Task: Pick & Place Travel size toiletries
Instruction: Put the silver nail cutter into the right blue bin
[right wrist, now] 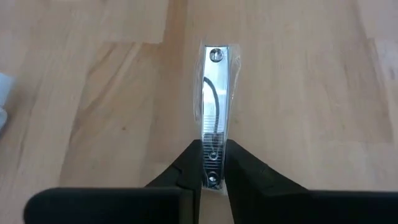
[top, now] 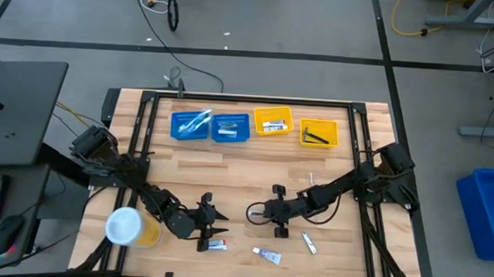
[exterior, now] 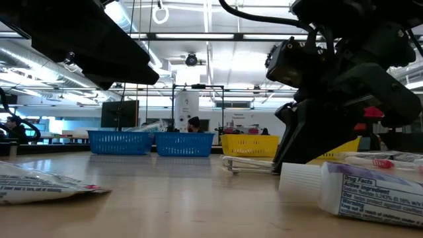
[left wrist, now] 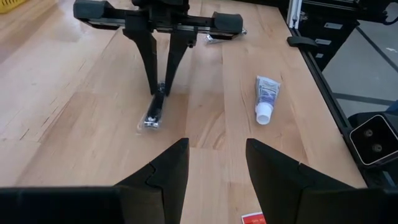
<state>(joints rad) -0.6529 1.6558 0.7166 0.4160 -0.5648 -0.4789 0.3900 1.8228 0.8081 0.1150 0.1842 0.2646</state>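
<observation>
1. Nearest our low camera lies a white toothpaste tube [exterior: 367, 188], capped and flat on the table [top: 229, 175].
2. We see our right gripper [right wrist: 213, 163] pinched narrow on a wrapped nail clipper [right wrist: 215, 106] lying mid-table, not yet lifted.
3. Our left gripper [left wrist: 217, 163] waits part open and empty near the front edge.
4. We count four trays at the back, two blue trays [top: 210, 126] and two yellow trays [top: 296, 128], all with contents.
5. We judge about five items still loose on the table.

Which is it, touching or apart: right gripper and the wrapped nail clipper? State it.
Touching. The right wrist view shows the right gripper with its fingers pressed against both sides of the nail clipper, no gap either side; the clipper lies on the table.
</observation>
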